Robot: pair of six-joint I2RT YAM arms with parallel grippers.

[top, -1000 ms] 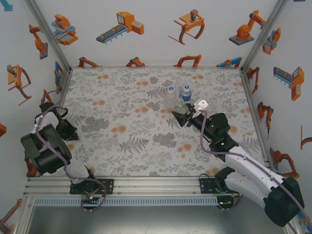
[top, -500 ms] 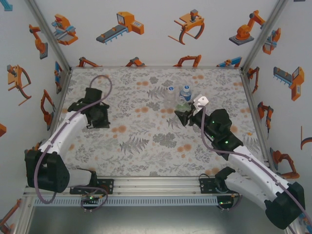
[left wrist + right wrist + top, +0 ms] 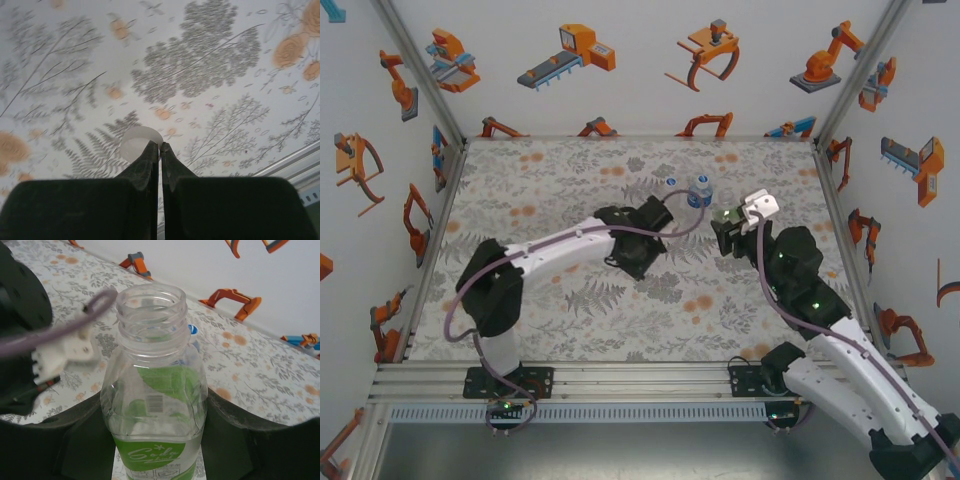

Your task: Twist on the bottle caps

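My left gripper [image 3: 160,146] is shut on the rim of a whitish bottle cap [image 3: 139,142], held over the flowered mat. In the top view the left gripper [image 3: 640,262] reaches to the middle of the table. My right gripper [image 3: 155,432] is shut on the green-labelled bottle [image 3: 154,390], which stands upright with its threaded mouth open and uncapped. In the top view the right gripper [image 3: 727,230] sits right of the left one. The blue-labelled bottle [image 3: 699,192] and another bottle with a pale cap [image 3: 670,183] stand behind, both capped.
The left arm's black wrist [image 3: 20,315] with its white connector and purple cable hangs close to the left of the held bottle. White walls with orange robot prints close the table's back and sides. An aluminium rail [image 3: 620,378] runs along the near edge.
The left arm has swung from the far left across to the table's middle, near the bottles. The right gripper has drawn the green bottle back and to the right, away from the other two.
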